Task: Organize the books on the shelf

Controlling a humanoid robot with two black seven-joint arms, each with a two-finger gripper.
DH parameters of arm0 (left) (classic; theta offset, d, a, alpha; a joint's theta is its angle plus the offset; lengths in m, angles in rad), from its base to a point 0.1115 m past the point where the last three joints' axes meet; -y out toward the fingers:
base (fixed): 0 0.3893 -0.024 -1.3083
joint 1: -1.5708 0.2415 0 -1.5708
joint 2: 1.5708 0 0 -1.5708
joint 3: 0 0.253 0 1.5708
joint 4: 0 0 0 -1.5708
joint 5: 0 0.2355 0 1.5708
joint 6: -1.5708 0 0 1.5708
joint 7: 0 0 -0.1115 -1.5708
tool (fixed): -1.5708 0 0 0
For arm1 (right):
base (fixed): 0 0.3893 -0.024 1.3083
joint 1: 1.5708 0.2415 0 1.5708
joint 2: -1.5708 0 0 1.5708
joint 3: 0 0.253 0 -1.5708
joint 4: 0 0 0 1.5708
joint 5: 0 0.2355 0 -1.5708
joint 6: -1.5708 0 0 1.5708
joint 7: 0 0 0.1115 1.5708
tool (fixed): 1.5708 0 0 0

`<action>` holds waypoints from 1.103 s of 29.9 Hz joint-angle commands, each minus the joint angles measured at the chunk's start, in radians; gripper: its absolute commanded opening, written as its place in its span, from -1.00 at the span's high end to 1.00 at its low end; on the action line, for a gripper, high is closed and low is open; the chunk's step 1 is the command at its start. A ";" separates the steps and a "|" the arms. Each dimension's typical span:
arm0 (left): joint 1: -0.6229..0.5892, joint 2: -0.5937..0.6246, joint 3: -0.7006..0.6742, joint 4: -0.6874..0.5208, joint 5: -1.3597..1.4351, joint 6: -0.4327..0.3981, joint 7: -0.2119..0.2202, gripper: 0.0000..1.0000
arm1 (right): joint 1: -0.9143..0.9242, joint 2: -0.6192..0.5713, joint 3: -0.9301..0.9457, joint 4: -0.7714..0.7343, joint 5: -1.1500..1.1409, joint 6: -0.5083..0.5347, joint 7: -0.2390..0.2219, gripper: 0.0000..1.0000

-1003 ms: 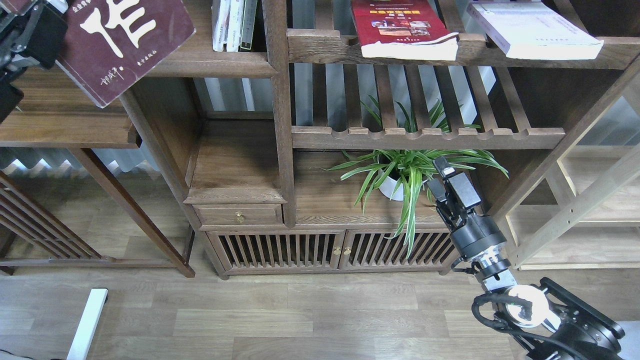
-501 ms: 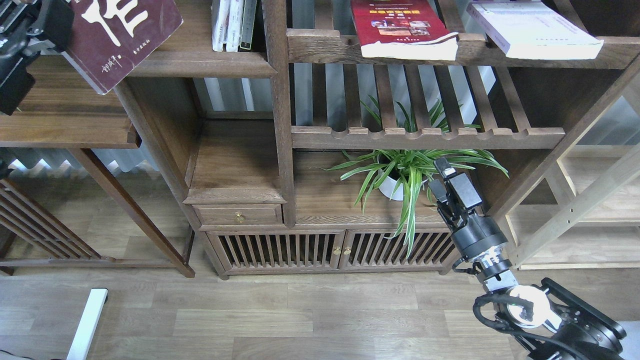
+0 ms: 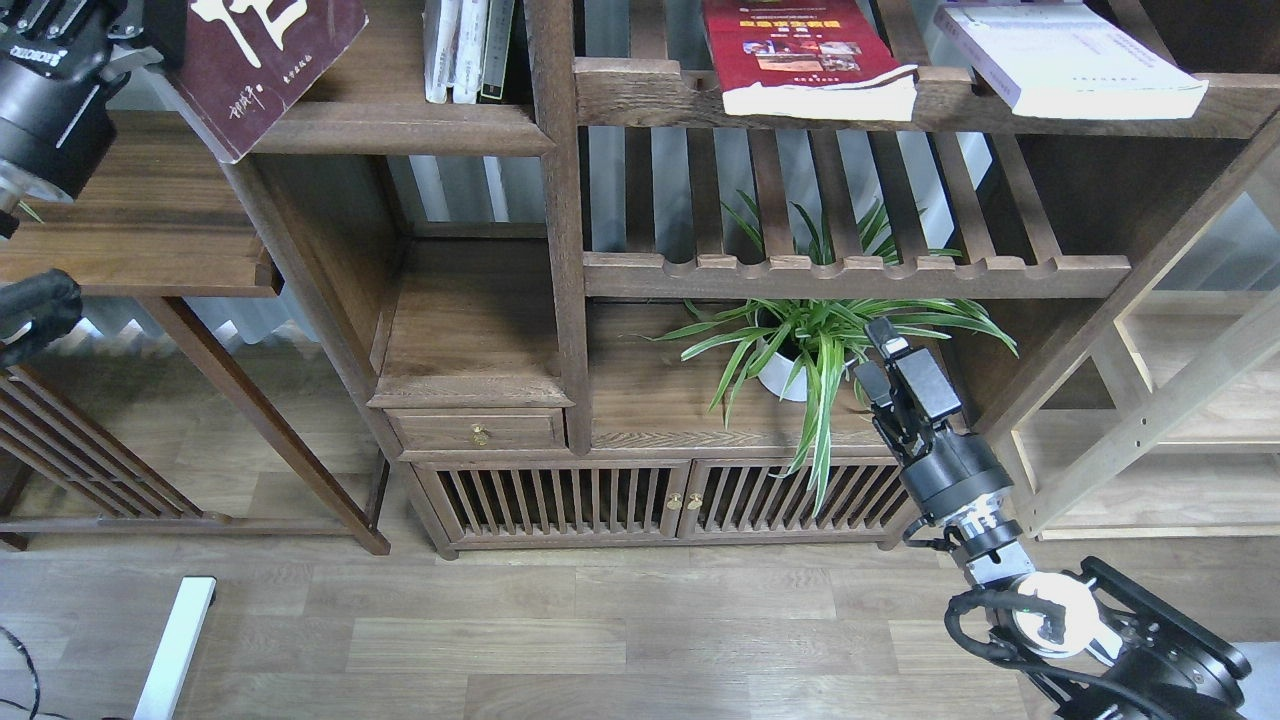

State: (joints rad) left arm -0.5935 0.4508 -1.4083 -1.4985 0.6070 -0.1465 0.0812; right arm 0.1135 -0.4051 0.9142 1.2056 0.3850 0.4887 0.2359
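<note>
Left gripper (image 3: 135,30): top left corner, fingers mostly cut off by the frame edge; appears clamped on the left edge of the maroon book (image 3: 265,65), though the contact itself is hard to see.
Maroon book: held tilted, lower corner hanging past the front of the solid shelf (image 3: 400,125); not lying flat on it.
Right gripper (image 3: 893,375): low on the right, in front of the potted plant (image 3: 815,355); fingers close together, nothing between them.
Red book (image 3: 800,55): flat on the upper slatted rack (image 3: 850,100), page edge overhanging its front rail.
Pale book (image 3: 1070,60): same rack, further right, also overhanging.
Upright books (image 3: 465,50): already standing at the right end of the solid shelf, against the post.
Risk: the grip is on one edge only, so the book could sag or slip; its low corner may catch the moulded shelf front; pushed too far it could knock the upright books.
Surface: dark wood board, smooth, rounded front edge.
Room: plank floor (image 3: 600,630), low cabinet with slatted doors, a lighter wood frame at right.
</note>
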 commanded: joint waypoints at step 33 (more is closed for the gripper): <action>-0.166 -0.135 0.218 0.017 0.126 0.392 -0.003 0.98 | -0.061 -0.081 0.003 0.000 0.000 0.000 0.000 -0.97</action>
State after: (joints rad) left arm -0.7570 0.3162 -1.1993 -1.4886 0.7332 0.2454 0.0792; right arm 0.0561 -0.4864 0.9162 1.2057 0.3850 0.4887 0.2363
